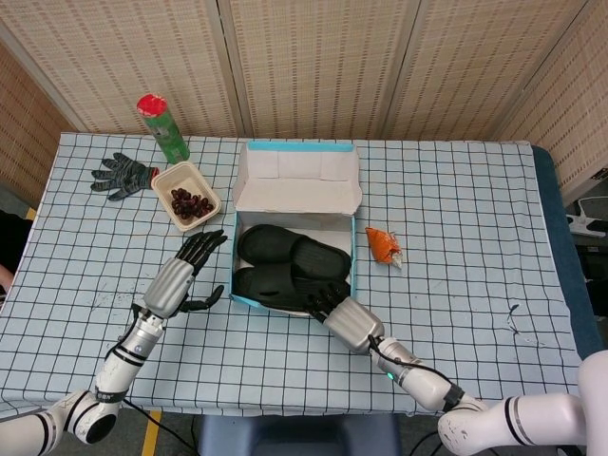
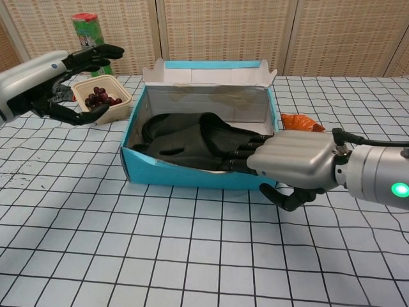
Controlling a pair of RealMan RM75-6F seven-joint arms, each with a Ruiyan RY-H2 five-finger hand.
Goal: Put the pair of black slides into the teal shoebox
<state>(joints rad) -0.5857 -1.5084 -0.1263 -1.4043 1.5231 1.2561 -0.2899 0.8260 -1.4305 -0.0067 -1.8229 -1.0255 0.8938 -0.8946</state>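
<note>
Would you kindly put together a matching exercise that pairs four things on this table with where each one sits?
Things:
1. pair of black slides
2. dark knitted glove
3. crumpled orange wrapper
4. green bottle with red cap

Places:
A. on the cloth just to the right of the teal shoebox
B. at the far left edge of the table, left of the beige tray of dark red fruit
C. inside the teal shoebox
D. standing upright behind the beige tray, near the back edge

Pairs: 1-C, 2-B, 3-A, 4-D
</note>
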